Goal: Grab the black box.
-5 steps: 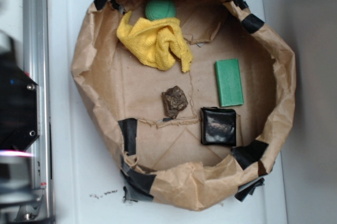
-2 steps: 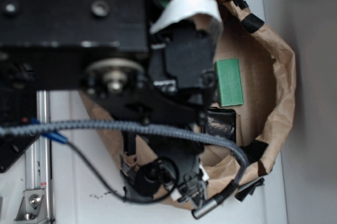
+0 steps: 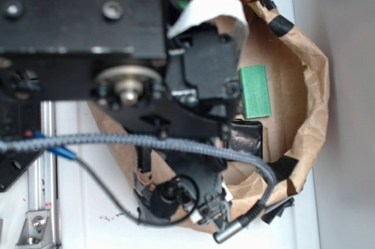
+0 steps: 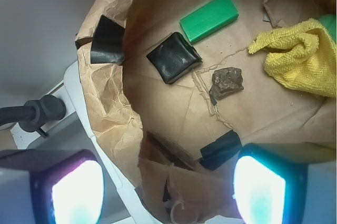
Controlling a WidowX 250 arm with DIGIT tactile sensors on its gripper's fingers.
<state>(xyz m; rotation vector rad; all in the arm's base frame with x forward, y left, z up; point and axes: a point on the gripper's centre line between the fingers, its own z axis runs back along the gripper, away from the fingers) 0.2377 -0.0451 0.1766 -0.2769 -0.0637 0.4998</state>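
I am counting one black box (image 4: 174,58), one green block (image 4: 209,17), one brown rock (image 4: 227,82) and one yellow cloth (image 4: 299,57), all lying on the floor of a crumpled paper tub (image 4: 108,113) patched with black tape (image 4: 107,40). Just past the cloth, at the edge of my wrist view, a sliver of something green (image 4: 329,22) is peeking out; I cannot tell what it is.

The black box is sitting flat near the tub wall, just beside the green block but not touching it, with the rock a little further in and the cloth well apart on the far side. From the outside camera most of the box (image 3: 246,136) is showing, just below the green block (image 3: 255,91).

My arm (image 3: 82,32) is reaching over the tub from the rail side, covering most of the tub in that view, with a braided cable (image 3: 176,143) looping across it. My gripper (image 4: 168,187) is hanging above the tub rim, short of the box, and my two fingers (image 4: 260,192) are spread wide apart, gripping nothing.
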